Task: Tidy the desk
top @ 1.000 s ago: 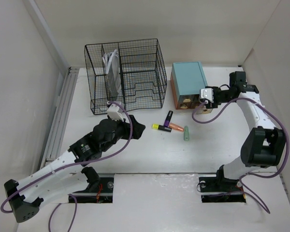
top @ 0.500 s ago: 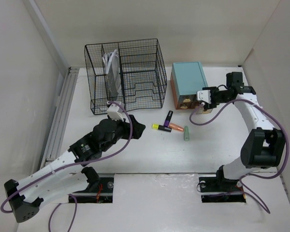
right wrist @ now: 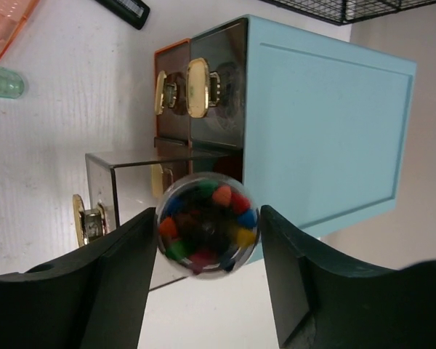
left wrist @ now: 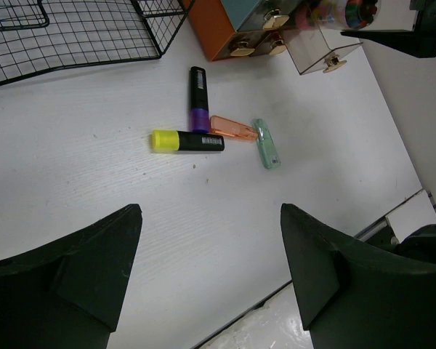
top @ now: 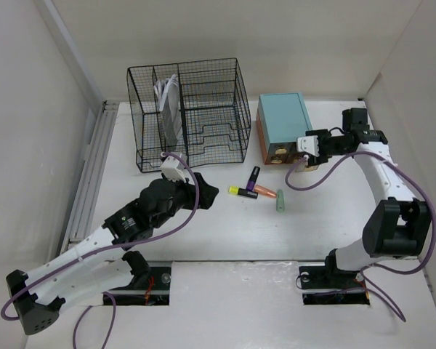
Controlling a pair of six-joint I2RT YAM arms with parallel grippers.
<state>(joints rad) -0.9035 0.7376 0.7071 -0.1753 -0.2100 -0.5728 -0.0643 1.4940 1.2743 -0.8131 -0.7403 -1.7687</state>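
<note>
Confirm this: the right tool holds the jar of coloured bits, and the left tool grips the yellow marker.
Not quite. The left tool is open and empty; the yellow marker lies on the desk, as the left wrist view shows. The right tool does hold the jar.

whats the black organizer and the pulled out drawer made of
Black organizer: thin wire mesh, likely coated metal, matte; you see through its grid. Pulled-out drawer: probably clear glossy plastic; the desk shows through its walls. Its knob: shiny gold-toned, metal or plated.
</note>
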